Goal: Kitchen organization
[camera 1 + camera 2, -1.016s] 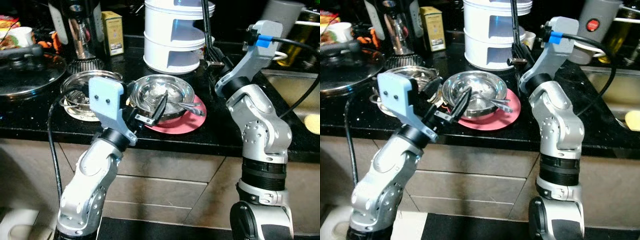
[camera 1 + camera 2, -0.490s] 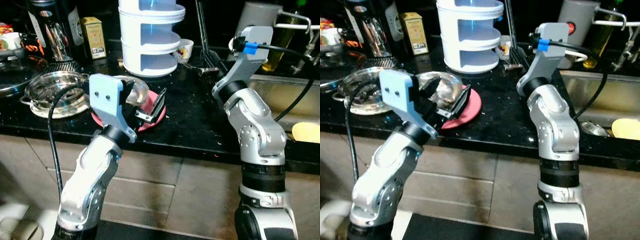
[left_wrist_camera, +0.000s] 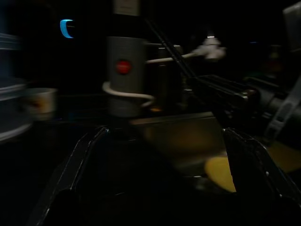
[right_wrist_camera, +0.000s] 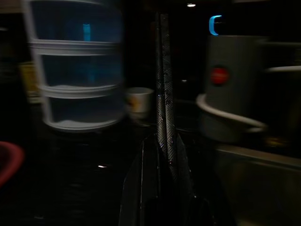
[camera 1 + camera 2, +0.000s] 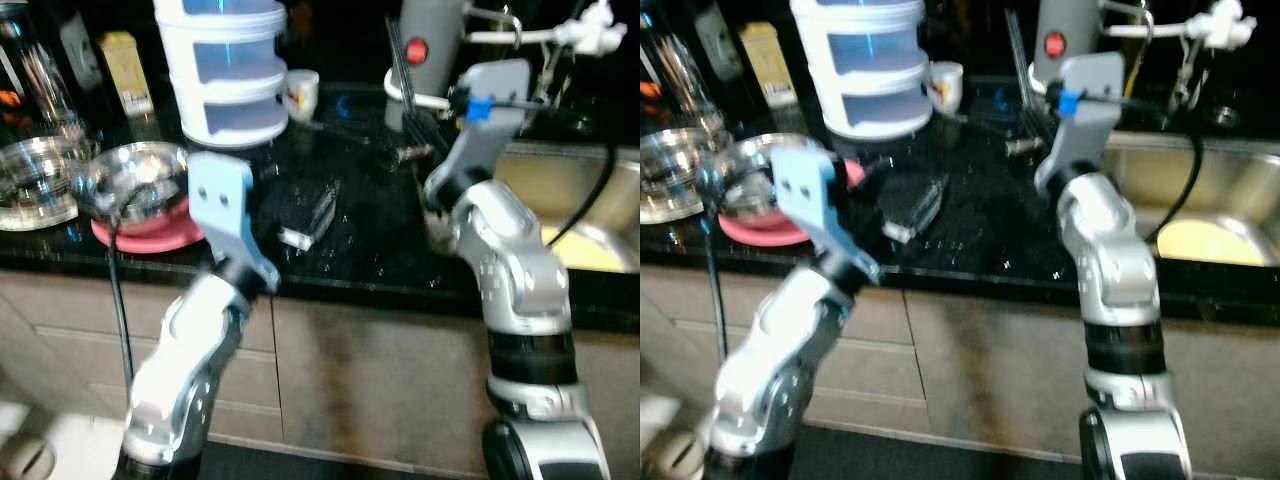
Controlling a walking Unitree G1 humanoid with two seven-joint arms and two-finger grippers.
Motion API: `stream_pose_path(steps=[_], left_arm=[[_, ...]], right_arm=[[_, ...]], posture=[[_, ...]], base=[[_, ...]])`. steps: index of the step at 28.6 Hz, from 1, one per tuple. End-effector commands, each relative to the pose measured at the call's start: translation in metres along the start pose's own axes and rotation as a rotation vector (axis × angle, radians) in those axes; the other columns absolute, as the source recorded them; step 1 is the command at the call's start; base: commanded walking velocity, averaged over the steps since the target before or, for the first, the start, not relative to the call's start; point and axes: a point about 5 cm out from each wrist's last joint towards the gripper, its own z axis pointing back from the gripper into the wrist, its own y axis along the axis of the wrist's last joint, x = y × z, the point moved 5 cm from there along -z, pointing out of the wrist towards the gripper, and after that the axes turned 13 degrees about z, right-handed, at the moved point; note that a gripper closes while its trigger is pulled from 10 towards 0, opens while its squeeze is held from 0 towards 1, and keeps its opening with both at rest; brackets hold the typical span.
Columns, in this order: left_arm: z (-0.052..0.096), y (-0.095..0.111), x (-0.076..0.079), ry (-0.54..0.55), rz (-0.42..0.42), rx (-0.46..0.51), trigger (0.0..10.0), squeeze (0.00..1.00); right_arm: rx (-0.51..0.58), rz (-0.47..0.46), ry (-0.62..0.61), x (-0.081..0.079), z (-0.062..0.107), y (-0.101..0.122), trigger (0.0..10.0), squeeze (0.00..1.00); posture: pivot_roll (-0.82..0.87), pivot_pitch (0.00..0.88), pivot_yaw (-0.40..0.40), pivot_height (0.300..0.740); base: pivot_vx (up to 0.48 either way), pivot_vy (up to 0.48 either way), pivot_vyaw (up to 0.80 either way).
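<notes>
A steel bowl sits on a red plate at the left of the black counter. My left gripper hovers low over the bare counter to the right of the plate, open and holding nothing. In the left wrist view its fingers stand wide apart, facing the sink. My right gripper is raised over the back of the counter, its fingers shut on a pair of long thin sticks pointing up.
A white tiered container and a small cup stand at the back. A glass bowl is at far left. A grey appliance with a red button stands beside the sink, which holds a yellow item.
The camera has swung right, so the bowl and plate now sit at the left and the sink shows. The left gripper now hangs over bare counter instead of the bowl.
</notes>
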Motion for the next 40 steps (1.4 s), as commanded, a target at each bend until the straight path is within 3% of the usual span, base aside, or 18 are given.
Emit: stream_pose_path(steps=[1, 11, 21, 31, 35, 40], left_arm=[[0.001, -0.002, -0.003, 0.008, -0.010, -0.008, 10.0, 0.00], [0.002, -0.005, -0.005, 0.018, 0.005, -0.013, 10.0, 0.00], [0.002, -0.005, -0.005, 0.022, 0.011, -0.011, 10.0, 0.00], [0.004, -0.006, -0.009, 0.045, -0.001, -0.007, 10.0, 0.00], [0.008, -0.005, -0.023, 0.116, -0.048, -0.007, 10.0, 0.00], [0.027, -0.005, -0.068, 0.339, -0.167, -0.018, 10.0, 0.00]], right_arm=[[0.000, 0.006, 0.006, -0.002, -0.001, 0.001, 10.0, 0.00], [-0.021, 0.030, 0.014, -0.005, -0.002, -0.005, 10.0, 0.00], [-0.087, 0.092, 0.019, -0.007, -0.005, -0.018, 10.0, 0.00], [-0.130, 0.138, 0.036, -0.015, -0.019, -0.027, 10.0, 0.00], [-0.130, 0.134, 0.053, -0.021, -0.023, -0.029, 10.0, 0.00], [-0.155, 0.130, 0.114, -0.041, -0.029, -0.039, 10.0, 0.00]], posture=[[0.03, 0.034, -0.045, 0.740], [0.03, 0.036, -0.046, 0.740], [0.04, 0.039, -0.048, 0.740], [0.05, 0.035, -0.055, 0.740], [0.06, 0.033, -0.062, 0.740], [0.06, 0.030, -0.066, 0.740]], base=[[0.000, 0.000, 0.00], [0.000, -0.360, 0.00], [0.000, 0.000, 0.00], [0.000, 0.000, -0.71], [0.000, 0.000, -0.30], [0.000, 0.000, 0.00]])
